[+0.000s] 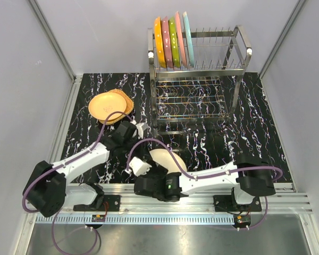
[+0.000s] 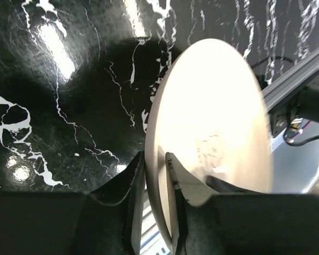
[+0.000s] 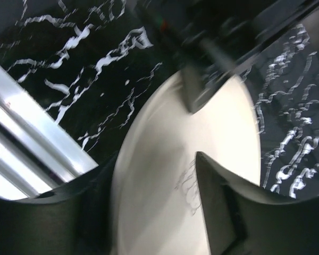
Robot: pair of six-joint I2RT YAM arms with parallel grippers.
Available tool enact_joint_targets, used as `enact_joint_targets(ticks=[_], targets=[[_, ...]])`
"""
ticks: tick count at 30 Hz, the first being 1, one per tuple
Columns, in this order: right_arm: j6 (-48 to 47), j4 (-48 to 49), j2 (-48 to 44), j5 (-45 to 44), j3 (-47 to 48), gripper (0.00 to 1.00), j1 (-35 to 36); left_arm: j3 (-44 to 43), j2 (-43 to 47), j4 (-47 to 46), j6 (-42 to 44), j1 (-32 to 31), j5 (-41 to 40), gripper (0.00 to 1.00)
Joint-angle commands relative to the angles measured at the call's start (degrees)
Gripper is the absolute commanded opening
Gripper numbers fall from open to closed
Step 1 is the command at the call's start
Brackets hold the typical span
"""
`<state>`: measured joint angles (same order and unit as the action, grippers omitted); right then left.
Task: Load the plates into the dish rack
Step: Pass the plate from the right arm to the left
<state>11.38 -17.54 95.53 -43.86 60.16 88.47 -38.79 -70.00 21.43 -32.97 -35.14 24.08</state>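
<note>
Left wrist view shows the left pincer closed on the rim of a cream plate, held on edge over the black marbled counter. The right pincer straddles the same plate, one finger across its face; its jaws are opening, not pressing. Farther out, a stack of tan plates lies flat on the counter's left. At the far edge, the dish rack carries five plates upright at the left end of its upper tier.

The left gripper pinches narrowly on the cream plate at its rim. The right gripper straddles the same plate, its jaws opening, not gripping.
</note>
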Motion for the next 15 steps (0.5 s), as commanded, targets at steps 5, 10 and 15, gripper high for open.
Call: enact_joint_targets(ticks=[5, 10, 15], targets=[[3.3, -7.8, 2.0, -15.1, 8.6, 0.79, 1.7, -3.4, -2.0, 5.3, 4.6, -2.7, 1.6, 0.00], [5.7, -11.3, 1.9, -16.3, 8.3, 0.81, 2.3, -5.4, -2.7, 7.1, 5.9, -2.9, 0.7, 0.00], [10.2, -15.1, 1.2, -15.9, 6.7, 0.81, 3.1, -8.0, -3.6, 9.1, 6.9, -2.9, 0.0, 0.00]])
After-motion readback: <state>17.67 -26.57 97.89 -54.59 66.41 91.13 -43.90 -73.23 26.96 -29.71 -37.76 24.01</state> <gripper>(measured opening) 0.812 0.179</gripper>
